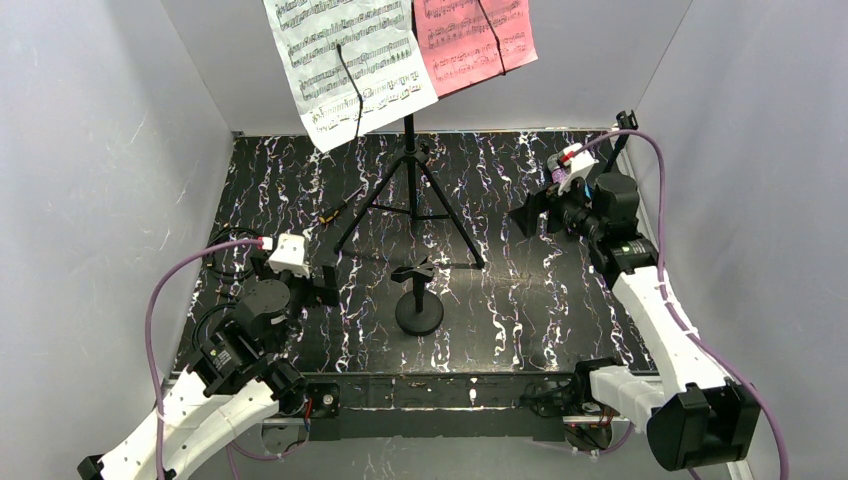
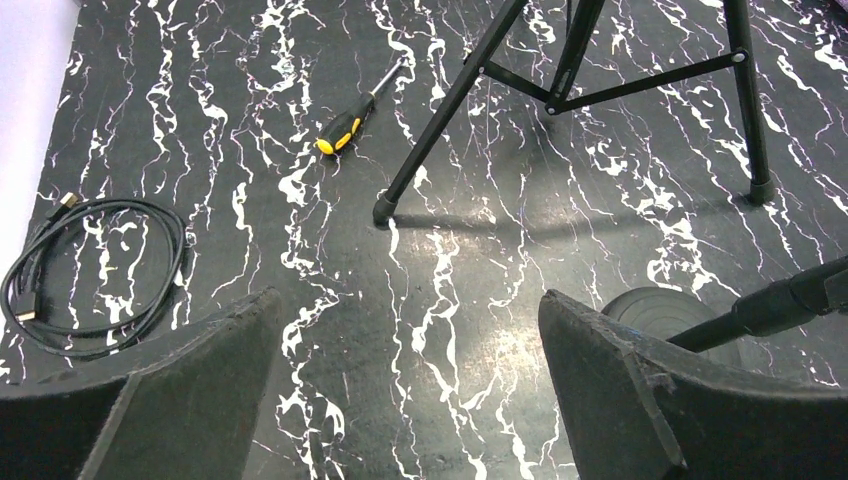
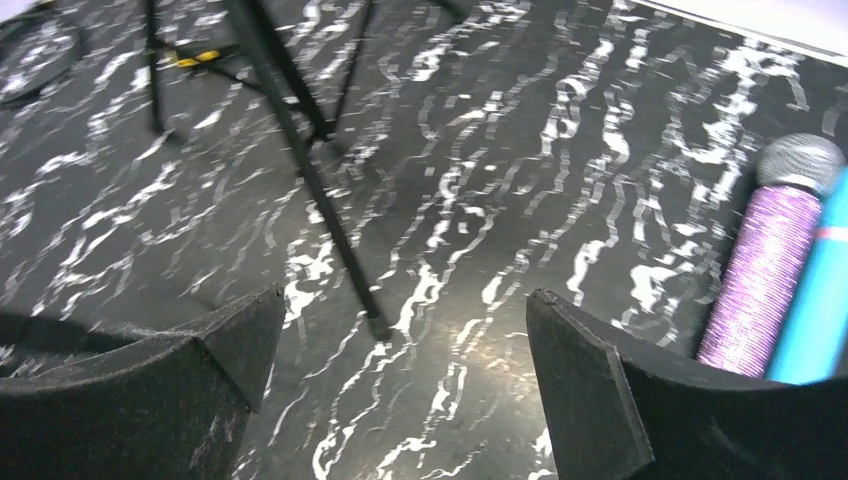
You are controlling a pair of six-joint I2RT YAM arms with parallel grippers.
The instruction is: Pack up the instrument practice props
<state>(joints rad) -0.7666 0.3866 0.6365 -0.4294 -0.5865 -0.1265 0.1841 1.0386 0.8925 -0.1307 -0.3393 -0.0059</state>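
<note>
The white music sheet [image 1: 345,60] and the pink music sheet [image 1: 475,40] rest on the tall tripod stand [image 1: 410,190] at the back. One small black round-based mic holder [image 1: 419,305] stands mid-table; its base [image 2: 650,305] shows just right of my left gripper [image 2: 408,300], which is open over bare table. The purple glitter microphone [image 3: 765,270] with its grey head and the blue microphone [image 3: 815,310] lie side by side, right of my right gripper [image 3: 405,297]. That gripper is open and holds nothing. In the top view the left gripper [image 1: 322,285] is near left and the right gripper [image 1: 530,215] is far right.
A yellow-handled screwdriver [image 2: 350,120] lies left of the tripod's legs [image 2: 440,120]. A coiled black cable [image 2: 90,265] sits by the left wall. A tripod foot [image 3: 375,325] stands on the table beyond my right fingers. Grey walls enclose the black marbled table [image 1: 520,300].
</note>
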